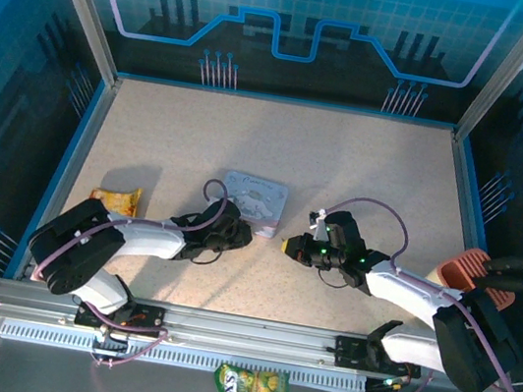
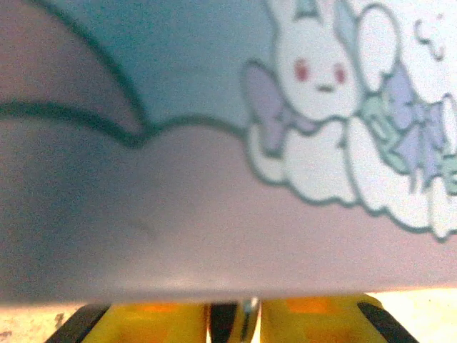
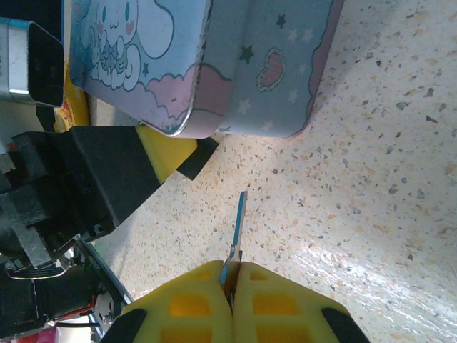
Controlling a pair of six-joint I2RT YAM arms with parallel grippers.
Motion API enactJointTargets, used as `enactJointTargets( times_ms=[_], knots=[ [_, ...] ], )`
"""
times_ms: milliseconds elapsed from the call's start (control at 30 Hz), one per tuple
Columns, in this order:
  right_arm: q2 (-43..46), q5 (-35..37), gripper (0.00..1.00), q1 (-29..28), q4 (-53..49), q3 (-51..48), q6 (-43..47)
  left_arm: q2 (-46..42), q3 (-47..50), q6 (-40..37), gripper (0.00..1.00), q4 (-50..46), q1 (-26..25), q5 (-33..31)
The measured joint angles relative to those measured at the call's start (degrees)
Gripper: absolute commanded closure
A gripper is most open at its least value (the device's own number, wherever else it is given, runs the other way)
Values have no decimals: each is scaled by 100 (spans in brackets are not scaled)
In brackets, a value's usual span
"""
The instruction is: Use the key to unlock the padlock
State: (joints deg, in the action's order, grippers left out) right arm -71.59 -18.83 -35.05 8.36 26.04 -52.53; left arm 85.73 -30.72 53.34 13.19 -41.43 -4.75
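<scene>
Speckled beige table (image 1: 347,160), lit from above. Lilac cartoon-printed tin box (image 1: 256,200) sits mid-frame, slightly left of centre in the top view. Both arms reach in toward its lower edge.

Left gripper (image 1: 235,235): at the tin's lower-left corner. In its wrist view the tin (image 2: 214,214) takes up nearly the whole frame. The yellow pads sit at the bottom edge, standing a little apart, with a small dark, part-silvery piece (image 2: 239,316) between them. Probably the small dark metal padlock, but it is blurred and cut off by the frame edge. Cannot tell whether the left gripper (image 2: 234,318) is pinching it or only standing around it.

Right gripper (image 1: 289,246): just right of the tin's lower-right corner. In the right wrist view the right gripper (image 3: 232,275) has its pads pressed together on the thin blue metal key (image 3: 240,221). The blade sticks up out of the pinch toward the tin (image 3: 271,64), its tip free over bare table and touching nothing.

Progress, as judged:
- Key is in hand.
- Key is not yet brought to the padlock.
- Still to do: line up with the keyhole, insert, turn, free the shackle.
</scene>
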Motion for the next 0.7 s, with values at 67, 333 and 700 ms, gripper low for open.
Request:
enactJointTargets(
  times_ms=[67,333,700],
  knots=[
    [-4,33,100,-24,2,0,-26,-111,2,63,79,-116,0,4],
    [-348,9,100,-328,479,26,-479,-367,13,396,83,-192,55,404],
    [-824,-212,100,-396,1941,-426,-1145,-577,317,1189,93,326,164,811]
  ],
)
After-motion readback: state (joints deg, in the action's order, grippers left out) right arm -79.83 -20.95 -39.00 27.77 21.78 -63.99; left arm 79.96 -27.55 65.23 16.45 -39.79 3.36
